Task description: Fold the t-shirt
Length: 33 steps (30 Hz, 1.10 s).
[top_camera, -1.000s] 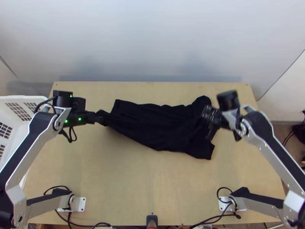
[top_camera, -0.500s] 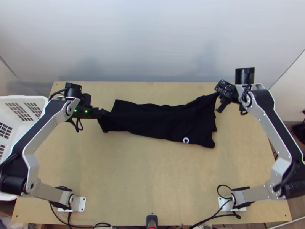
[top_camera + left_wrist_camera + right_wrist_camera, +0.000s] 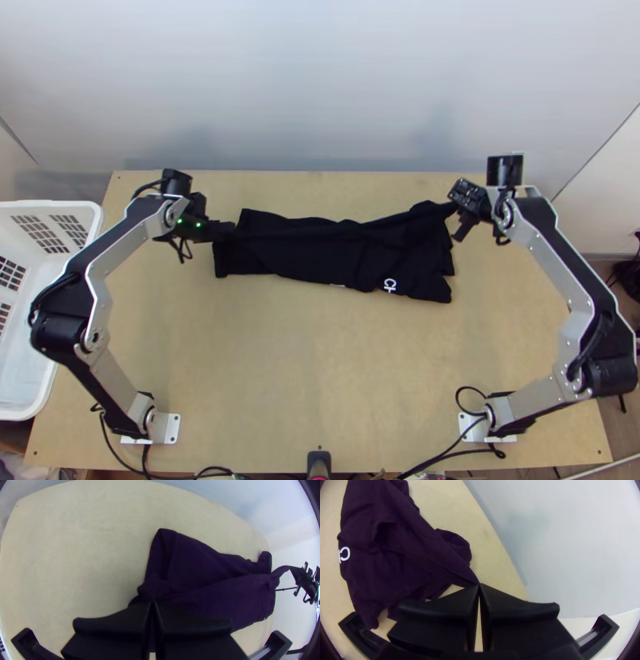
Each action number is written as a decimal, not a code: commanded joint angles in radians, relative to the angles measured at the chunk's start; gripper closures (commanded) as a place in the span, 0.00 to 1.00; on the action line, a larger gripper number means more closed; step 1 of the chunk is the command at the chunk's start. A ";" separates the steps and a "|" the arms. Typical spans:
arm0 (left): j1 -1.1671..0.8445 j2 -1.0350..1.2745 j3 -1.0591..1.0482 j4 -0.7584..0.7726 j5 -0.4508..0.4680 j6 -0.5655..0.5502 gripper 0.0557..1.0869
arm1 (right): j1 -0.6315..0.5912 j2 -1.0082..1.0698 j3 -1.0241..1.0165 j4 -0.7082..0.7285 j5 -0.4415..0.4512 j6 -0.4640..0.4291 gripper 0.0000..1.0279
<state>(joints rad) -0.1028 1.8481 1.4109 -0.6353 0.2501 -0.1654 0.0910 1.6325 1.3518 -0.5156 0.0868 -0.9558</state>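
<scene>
1. My left gripper: jaws together, clamped on bunched black cloth at the t-shirt's left end. My left wrist view has that fabric gathered right at the tips.
2. My right gripper: jaws together at the tips, pinching a drawn-out point of the shirt at its far right corner. In my right wrist view the cloth narrows to that pinch.
3. Shirt: on the far half of the table, a long dark strip between my two grippers. Not flat: layers overlap, and a long ridge runs across from one grip to the other. Right end is wrinkled, with loose folds hanging below the pinch.
4. White lettering faces up at the near edge, toward the right end. Partly visible, rest folded out of sight.
5. White basket with slotted walls: beside the table, left side, well apart from the shirt.
</scene>
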 commanded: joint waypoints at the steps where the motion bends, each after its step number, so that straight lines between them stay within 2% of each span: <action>1: -0.064 0.069 0.083 0.002 -0.005 -0.034 0.96 | 0.078 -0.166 -0.164 0.028 -0.001 0.058 0.97; 4: -0.083 0.100 0.114 0.003 -0.028 -0.042 0.96 | 0.141 -0.303 -0.309 0.005 0.008 0.068 0.97; 7: -0.090 0.134 0.149 -0.001 -0.032 -0.048 0.96 | 0.210 -0.424 -0.467 -0.009 0.077 0.034 0.97; 9: -0.092 0.149 0.171 -0.004 -0.038 -0.046 0.96 | 0.228 -0.473 -0.526 -0.050 0.087 0.034 0.97; 14: -0.083 0.163 0.211 -0.018 -0.058 -0.034 0.96 | 0.245 -0.540 -0.669 -0.043 0.110 -0.023 0.97; 19: -0.044 0.178 0.241 -0.032 -0.058 -0.033 0.96 | 0.280 -0.548 -0.715 -0.044 0.125 -0.021 0.97; 23: -0.034 0.183 0.244 -0.041 -0.058 -0.033 0.96 | 0.291 -0.493 -0.746 0.085 0.126 -0.009 0.97; 24: -0.034 0.183 0.247 -0.052 -0.058 -0.031 0.93 | 0.294 -0.474 -0.746 0.152 0.131 -0.003 0.88; 26: -0.035 0.184 0.255 -0.087 -0.058 -0.031 0.74 | 0.294 -0.445 -0.724 0.212 0.168 0.023 0.35; 27: -0.035 0.180 0.253 -0.109 -0.058 -0.029 0.66 | 0.294 -0.439 -0.712 0.247 0.171 0.023 0.22; 29: -0.037 0.168 0.250 -0.130 -0.057 -0.033 0.58 | 0.293 -0.444 -0.672 0.256 0.172 0.031 0.10; 30: -0.034 0.161 0.250 -0.142 -0.045 -0.039 0.47 | 0.293 -0.448 -0.646 0.252 0.172 0.040 0.04; 32: -0.034 0.146 0.249 -0.185 -0.023 -0.043 0.14 | 0.293 -0.477 -0.603 0.229 0.172 0.045 0.03; 33: -0.034 0.135 0.243 -0.193 -0.018 -0.043 0.07 | 0.296 -0.502 -0.582 0.198 0.172 0.045 0.03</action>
<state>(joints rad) -0.1413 2.0171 1.6550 -0.7490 0.1978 -0.1986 0.3775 1.1675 0.6827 -0.3275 0.2470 -0.9329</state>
